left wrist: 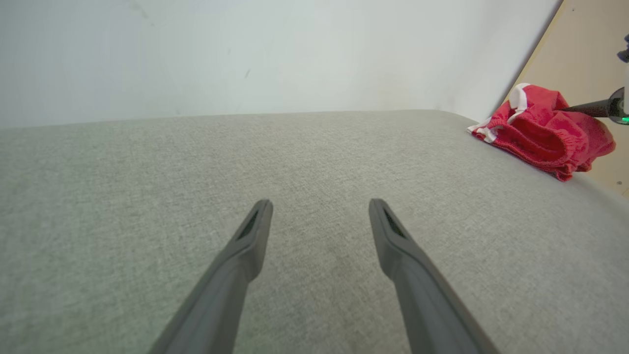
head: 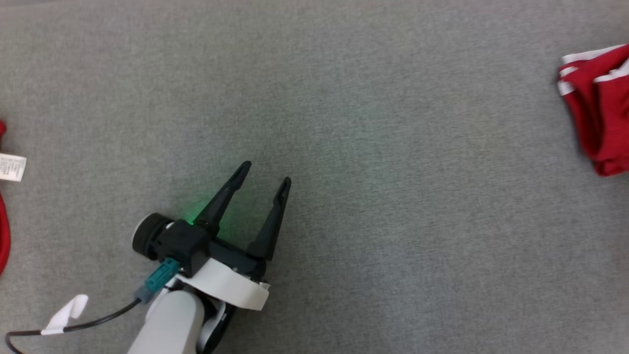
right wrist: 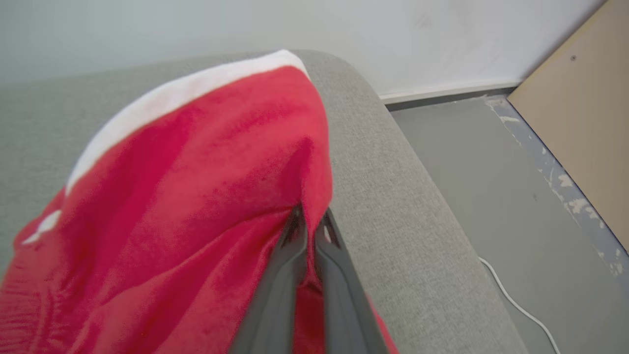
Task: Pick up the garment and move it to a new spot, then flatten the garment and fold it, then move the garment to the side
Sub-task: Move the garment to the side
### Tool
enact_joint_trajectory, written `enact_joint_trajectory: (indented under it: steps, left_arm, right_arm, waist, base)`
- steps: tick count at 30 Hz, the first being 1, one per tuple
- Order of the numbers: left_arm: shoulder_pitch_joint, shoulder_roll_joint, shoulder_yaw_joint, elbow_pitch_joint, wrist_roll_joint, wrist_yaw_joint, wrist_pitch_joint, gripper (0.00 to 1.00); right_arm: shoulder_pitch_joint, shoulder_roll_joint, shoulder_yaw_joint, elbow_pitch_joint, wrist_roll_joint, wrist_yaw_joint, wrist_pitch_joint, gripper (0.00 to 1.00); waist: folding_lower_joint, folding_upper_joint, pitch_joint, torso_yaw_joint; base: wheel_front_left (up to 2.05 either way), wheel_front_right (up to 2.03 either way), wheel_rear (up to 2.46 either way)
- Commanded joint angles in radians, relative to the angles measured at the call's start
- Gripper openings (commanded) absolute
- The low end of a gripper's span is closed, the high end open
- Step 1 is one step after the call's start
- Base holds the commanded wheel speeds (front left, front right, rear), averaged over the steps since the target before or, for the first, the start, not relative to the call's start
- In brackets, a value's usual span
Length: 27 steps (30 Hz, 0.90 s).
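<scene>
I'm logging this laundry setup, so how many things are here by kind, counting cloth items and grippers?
Red cloth items: 2 (red garment at the right edge, red cloth with a white label at the left edge)
Grippers: 2 (left gripper open, right gripper shut on the red garment)
Total: 4

Overhead head, low wrists, shared garment (left wrist: 535, 132)
</scene>
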Motion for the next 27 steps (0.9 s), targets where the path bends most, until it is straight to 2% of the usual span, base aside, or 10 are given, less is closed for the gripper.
enact_joint_trajectory:
  steps: [1,7,8,9,10,19,23,27]
  left_arm:
    - [-0.012,0.01,0.005,0.002,-0.001,0.002,0.0,1.0]
    - [-0.019,0.016,0.01,0.003,0.002,0.002,0.001,1.0]
    - [-0.02,0.017,0.011,0.004,0.002,0.002,0.001,1.0]
    - [-0.02,0.017,0.011,0.005,0.002,0.002,0.001,1.0]
    - [-0.021,0.018,0.011,0.007,0.002,0.002,0.001,1.0]
    - [0.002,0.003,0.021,0.01,-0.015,0.002,0.0,1.0]
    - [0.036,-0.013,0.046,0.016,-0.026,0.004,0.0,1.0]
    - [0.074,-0.027,0.086,0.019,-0.032,0.012,0.0,1.0]
  right_arm:
    - [-0.024,-0.016,-0.021,0.047,-0.024,0.0,-0.018,0.0]
    - [-0.069,-0.017,-0.063,0.173,-0.084,0.0,-0.076,0.0]
    - [-0.077,-0.01,-0.069,0.194,-0.092,0.0,-0.094,0.29]
    - [-0.081,-0.001,-0.07,0.21,-0.102,0.0,-0.11,0.8]
    - [-0.087,0.007,-0.071,0.226,-0.114,0.0,-0.123,1.0]
    - [-0.128,0.029,-0.058,0.323,-0.232,-0.001,-0.268,1.0]
    - [-0.117,0.069,-0.032,0.293,-0.249,-0.001,-0.317,1.0]
    - [-0.069,0.117,0.015,0.214,-0.22,-0.001,-0.35,1.0]
  waist:
    - [-0.0002,0.0,0.028,0.02]
    - [-0.0002,0.0,0.04,0.023]
    - [-0.0002,0.0,0.04,0.023]
    - [-0.0002,0.0,0.039,0.023]
    - [-0.0002,0.0,0.037,0.022]
    - [-0.0002,0.0,-0.054,0.013]
    - [-0.0002,0.0,-0.143,0.014]
    - [-0.0002,0.0,-0.238,0.026]
  base:
    - [0.0,0.0,0.0]
    - [0.0,0.0,0.0]
    - [0.0,0.0,0.0]
    - [0.0,0.0,0.0]
    - [0.0,0.0,0.0]
    - [0.0,0.0,0.0]
    - [0.0,0.0,0.0]
    - [0.0,0.0,0.0]
